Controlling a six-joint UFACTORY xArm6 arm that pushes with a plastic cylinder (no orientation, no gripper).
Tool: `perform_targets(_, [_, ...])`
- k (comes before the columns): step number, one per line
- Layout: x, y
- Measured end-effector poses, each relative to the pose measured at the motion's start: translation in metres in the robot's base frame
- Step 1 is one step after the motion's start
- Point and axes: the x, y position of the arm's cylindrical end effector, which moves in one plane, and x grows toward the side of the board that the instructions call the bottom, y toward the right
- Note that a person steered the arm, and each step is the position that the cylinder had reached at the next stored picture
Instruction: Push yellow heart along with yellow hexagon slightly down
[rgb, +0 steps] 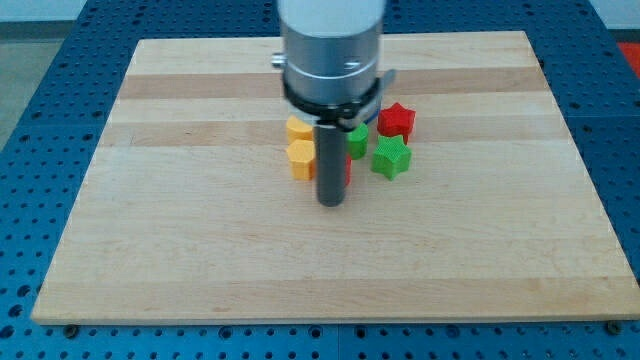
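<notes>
My tip (330, 202) low on counter (150, 250), just right of two yellow blocks (299, 144), shapes unclear, red star (396, 120) and green star (391, 157) right, no jaws visible on my rig

Blocks bunched mid-tabletop (150, 250): yellow pair (299, 145) at view's left, red star (396, 120) & green star (391, 157) right. Tabletop open all round the cluster.
</notes>
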Motion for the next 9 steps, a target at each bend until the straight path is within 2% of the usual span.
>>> perform_targets(2, [-0.006, -0.015])
perform_targets(4, [-0.033, -0.059])
perform_targets(5, [-0.029, -0.061])
perform_targets(6, [-0.086, -0.075])
perform_targets(7, [-0.119, -0.076])
perform_targets(9, [-0.144, -0.039])
